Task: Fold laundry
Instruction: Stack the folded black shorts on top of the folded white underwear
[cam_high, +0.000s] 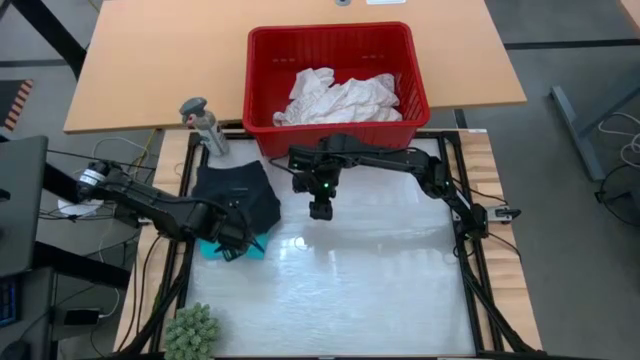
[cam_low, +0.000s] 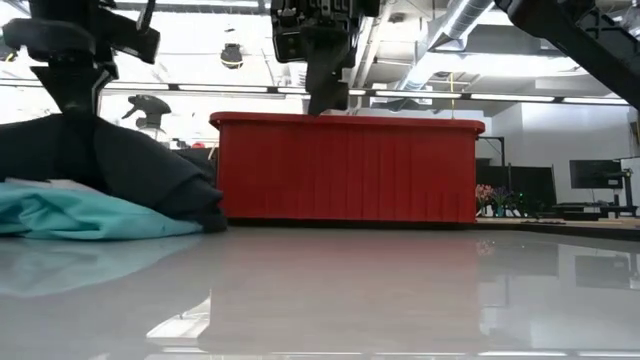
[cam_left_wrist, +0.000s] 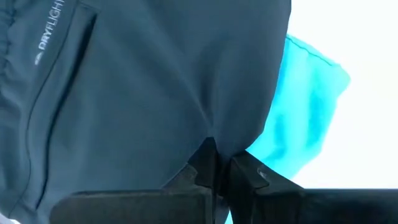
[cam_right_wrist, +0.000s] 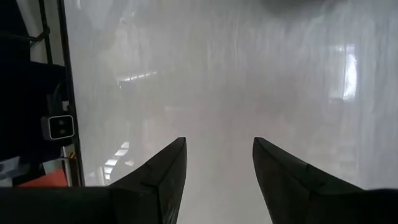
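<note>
On glossy tabletop, left pincer pinches smooth black shorts.

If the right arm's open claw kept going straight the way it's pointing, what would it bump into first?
Probably just the bare white table top. The right end effector points down at it with its fingers open and nothing between them. How far above it hangs is hard to judge.

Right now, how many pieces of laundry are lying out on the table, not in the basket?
2. Black shorts lie at the table's left side, pinched by the left hand. A teal garment lies partly under them. The white clothes are in the basket; more may be hidden.
</note>
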